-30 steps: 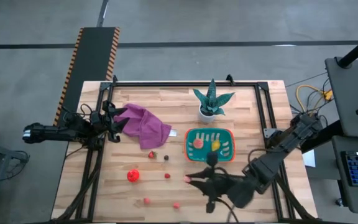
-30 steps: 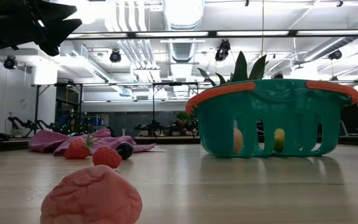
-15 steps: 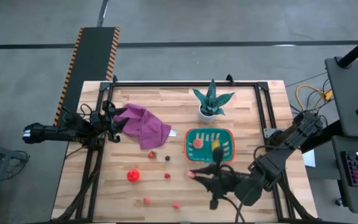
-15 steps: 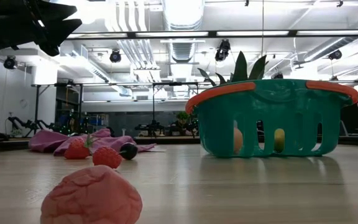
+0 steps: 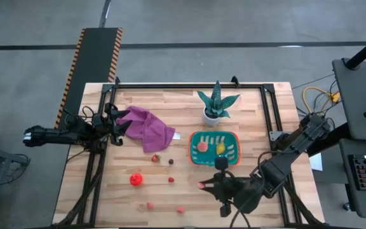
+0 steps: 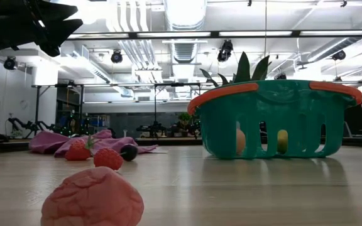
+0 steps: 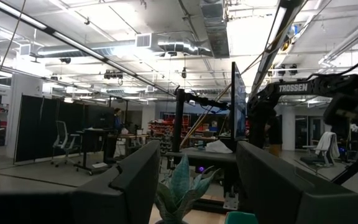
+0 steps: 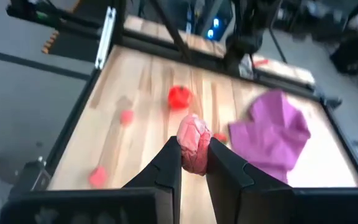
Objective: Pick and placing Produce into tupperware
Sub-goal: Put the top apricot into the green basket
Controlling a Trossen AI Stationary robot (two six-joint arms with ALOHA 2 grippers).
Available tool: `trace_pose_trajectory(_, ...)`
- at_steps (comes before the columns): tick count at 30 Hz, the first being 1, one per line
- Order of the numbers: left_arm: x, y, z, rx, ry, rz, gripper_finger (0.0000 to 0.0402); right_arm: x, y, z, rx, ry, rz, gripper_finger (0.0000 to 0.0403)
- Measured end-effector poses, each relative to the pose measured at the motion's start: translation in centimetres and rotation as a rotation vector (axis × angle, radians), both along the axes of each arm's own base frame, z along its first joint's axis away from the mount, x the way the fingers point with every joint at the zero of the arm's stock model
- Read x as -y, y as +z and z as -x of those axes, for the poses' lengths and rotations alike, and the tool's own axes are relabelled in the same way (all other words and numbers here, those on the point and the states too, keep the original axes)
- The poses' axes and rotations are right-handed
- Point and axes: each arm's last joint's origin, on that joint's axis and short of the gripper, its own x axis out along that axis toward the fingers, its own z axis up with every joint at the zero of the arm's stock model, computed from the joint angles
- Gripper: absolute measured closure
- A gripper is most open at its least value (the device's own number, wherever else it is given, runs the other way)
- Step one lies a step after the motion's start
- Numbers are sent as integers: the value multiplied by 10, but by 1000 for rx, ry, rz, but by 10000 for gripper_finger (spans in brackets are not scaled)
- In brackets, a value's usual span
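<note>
We see the wooden desk from above, the purple cloth heaped toward its left rear and the spiky green plant in its white pot at the rear centre. Just in front of the plant sits the teal tupperware, its long axis running left to right across the desk, its pale slits along the rear side; inside lie a pink piece and a yellow piece. Over at the desk's left edge the left gripper waits beside the cloth, its jaws spread with nothing between them. The right gripper is near the front of the desk, just forward of the tub and pointing left, and our wrist view shows its jaws pinching a lumpy pink fruit, held above the wood with its long axis along the fingers. Scattered on the desk: a red tomato-like piece, a strawberry and a dark berry by the cloth's corner, a small red bit, and two pink bits close to the front edge. Low down, another wrinkled pink piece lies in the foreground.
</note>
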Motion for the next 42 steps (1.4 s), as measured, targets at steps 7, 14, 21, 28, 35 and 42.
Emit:
trace_pose_trajectory(7, 0, 0, 0, 0, 0, 0, 203, 5, -16, 12, -52, -19, -158, 356)
trace_pose_trajectory(14, 0, 0, 0, 1, 0, 0, 203, 4, -35, 19, -104, 59, -270, 356)
trace_pose_trajectory(21, 0, 0, 0, 0, 0, 0, 203, 17, -72, 25, -150, -19, -340, 356)
trace_pose_trajectory(28, 0, 0, 0, 5, 0, 0, 203, 68, -100, 29, -193, -190, -410, 356)
trace_pose_trajectory(35, 0, 1, 0, 8, 4, 1, 203, 123, -97, 43, -139, -375, -476, 356)
trace_pose_trajectory(42, 0, 1, 0, -3, 18, -31, 203, 158, -108, 52, -176, -599, -547, 356)
